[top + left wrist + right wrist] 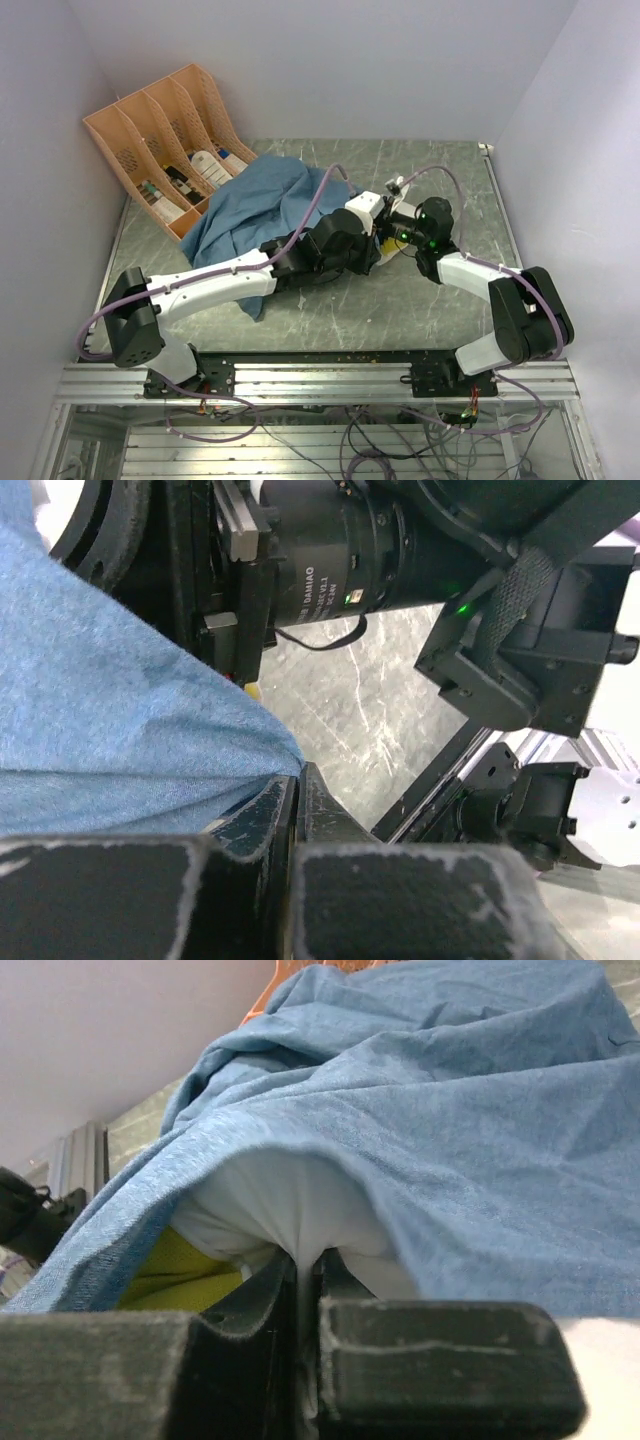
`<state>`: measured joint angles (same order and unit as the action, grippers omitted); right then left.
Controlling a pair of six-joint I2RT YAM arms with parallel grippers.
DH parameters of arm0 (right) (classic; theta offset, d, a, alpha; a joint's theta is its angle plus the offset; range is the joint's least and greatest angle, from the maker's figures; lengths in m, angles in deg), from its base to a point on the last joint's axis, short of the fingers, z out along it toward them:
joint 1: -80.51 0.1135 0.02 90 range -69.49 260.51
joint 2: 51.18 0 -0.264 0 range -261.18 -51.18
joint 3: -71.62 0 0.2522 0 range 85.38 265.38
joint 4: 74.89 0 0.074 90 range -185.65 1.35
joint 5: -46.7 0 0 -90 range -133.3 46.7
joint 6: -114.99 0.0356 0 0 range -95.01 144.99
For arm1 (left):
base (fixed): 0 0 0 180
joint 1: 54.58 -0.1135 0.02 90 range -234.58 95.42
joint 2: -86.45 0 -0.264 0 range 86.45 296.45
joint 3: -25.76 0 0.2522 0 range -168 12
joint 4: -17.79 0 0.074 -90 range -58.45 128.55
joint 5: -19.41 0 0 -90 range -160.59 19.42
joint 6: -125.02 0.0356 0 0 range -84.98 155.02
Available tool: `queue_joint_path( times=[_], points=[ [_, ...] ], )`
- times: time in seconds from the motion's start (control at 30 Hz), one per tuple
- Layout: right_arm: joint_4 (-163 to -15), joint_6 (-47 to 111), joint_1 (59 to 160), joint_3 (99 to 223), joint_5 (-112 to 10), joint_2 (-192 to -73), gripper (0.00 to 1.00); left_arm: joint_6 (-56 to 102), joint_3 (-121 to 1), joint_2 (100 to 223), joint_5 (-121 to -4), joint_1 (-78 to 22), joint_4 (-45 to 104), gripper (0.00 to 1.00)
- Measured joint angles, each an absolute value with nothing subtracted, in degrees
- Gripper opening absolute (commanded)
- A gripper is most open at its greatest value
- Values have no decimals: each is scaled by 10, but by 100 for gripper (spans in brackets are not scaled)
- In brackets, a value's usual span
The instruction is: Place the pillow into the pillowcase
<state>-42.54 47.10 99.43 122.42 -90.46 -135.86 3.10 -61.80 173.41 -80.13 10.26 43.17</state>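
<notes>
Robot lab test cell, not a home: left arm and right arm bolted to aluminium rails at near edge of grey marbled tabletop, loose purple cables dangling below, plain pale walls boxing it in, orange desk file rack in back corner

The word "DAMIAO" is printed in white letters along a black cylindrical motor housing, as seen in the left wrist view. A smaller line of characters printed beside it cannot be made out.
</notes>
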Motion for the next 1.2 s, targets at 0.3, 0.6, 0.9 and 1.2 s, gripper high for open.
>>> queue_joint_path(
  times=[0.3,0.6,0.9,1.2],
  points=[
    [-810,104,988,1297,-999,-1348,87,-47,-366,1681,-688,82,245,8],
    [-1280,-341,822,1382,-974,-1202,90,-123,-233,1675,-624,83,74,22],
    [-1317,-352,738,1462,-964,-1238,100,-116,-297,1742,-574,123,67,72],
    [-1113,-137,727,1564,-961,-1547,100,-21,-385,1642,-567,171,314,93]
  ],
)
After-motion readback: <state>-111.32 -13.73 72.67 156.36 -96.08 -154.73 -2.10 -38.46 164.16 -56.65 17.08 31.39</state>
